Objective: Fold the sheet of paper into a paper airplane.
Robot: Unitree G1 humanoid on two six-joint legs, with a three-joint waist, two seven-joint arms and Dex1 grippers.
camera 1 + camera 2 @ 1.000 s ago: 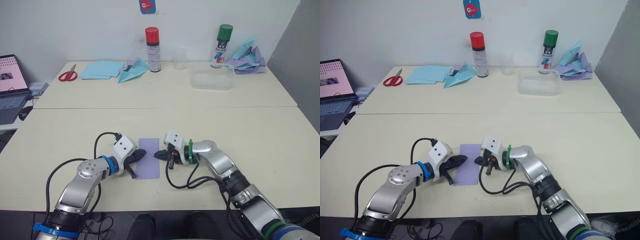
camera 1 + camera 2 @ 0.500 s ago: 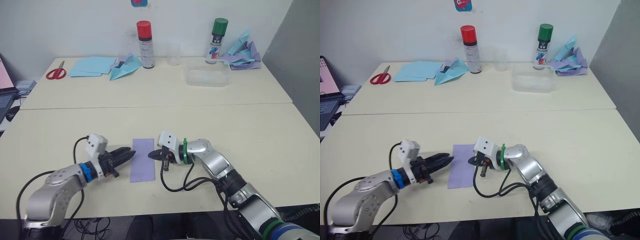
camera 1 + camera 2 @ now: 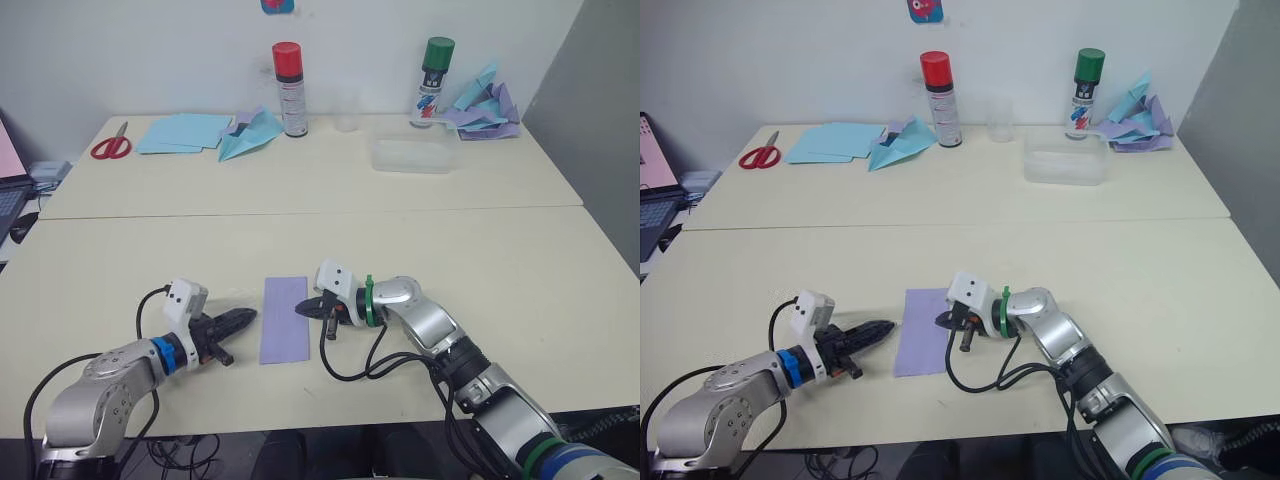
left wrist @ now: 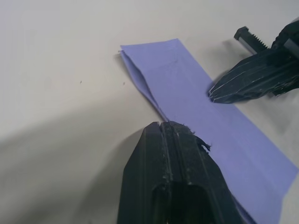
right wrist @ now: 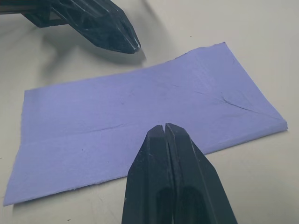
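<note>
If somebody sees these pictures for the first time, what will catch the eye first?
First, the sheet of paper, lavender and folded into a narrow strip, flat on the near table between the two grippers. The left gripper points at it with shut fingers just off its edge; the right gripper, also shut, rests its tip on the opposite edge. On the far table stand a red-capped spray can and a green-capped one.

You get bright, even room light, soft shadows under the left gripper (image 4: 175, 128) on the surface (image 3: 400, 230), no glare, wrist views blurred nearest the lens.
</note>
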